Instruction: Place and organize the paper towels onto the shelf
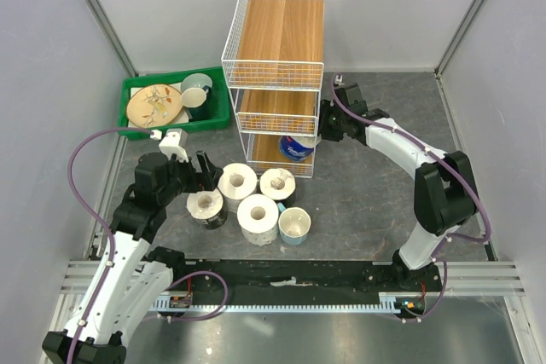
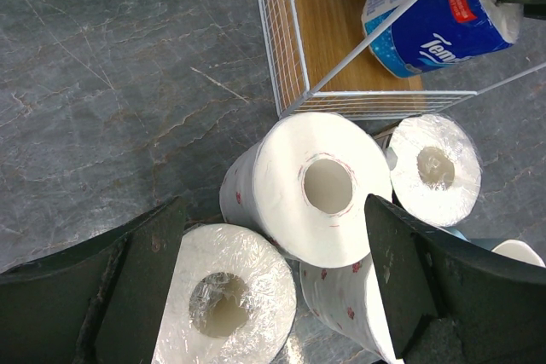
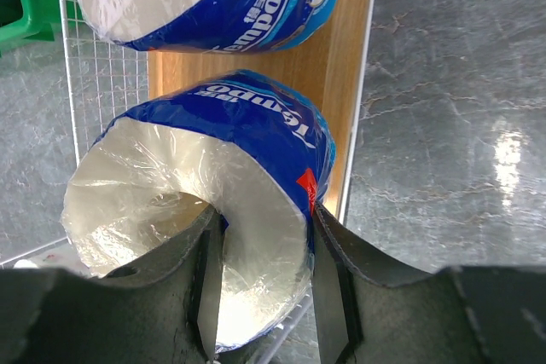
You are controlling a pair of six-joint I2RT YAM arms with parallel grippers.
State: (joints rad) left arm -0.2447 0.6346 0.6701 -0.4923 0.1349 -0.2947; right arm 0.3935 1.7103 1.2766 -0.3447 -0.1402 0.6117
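Grey table [image 1: 367, 185]: right gripper [image 3: 266, 223] clamped on blue-wrapped roll [image 3: 230, 142] at shelf [image 1: 275, 74] bottom-tier edge. Left gripper [image 2: 273, 210] fingers apart over loose rolls [image 1: 257, 217]. Risk: roll snags wire and rolls out on release.

A robotics lab cell: grey panel walls [image 1: 51, 57], aluminium frame posts [image 1: 98, 14], arms [image 1: 435, 193] on a rail [image 1: 290, 274].
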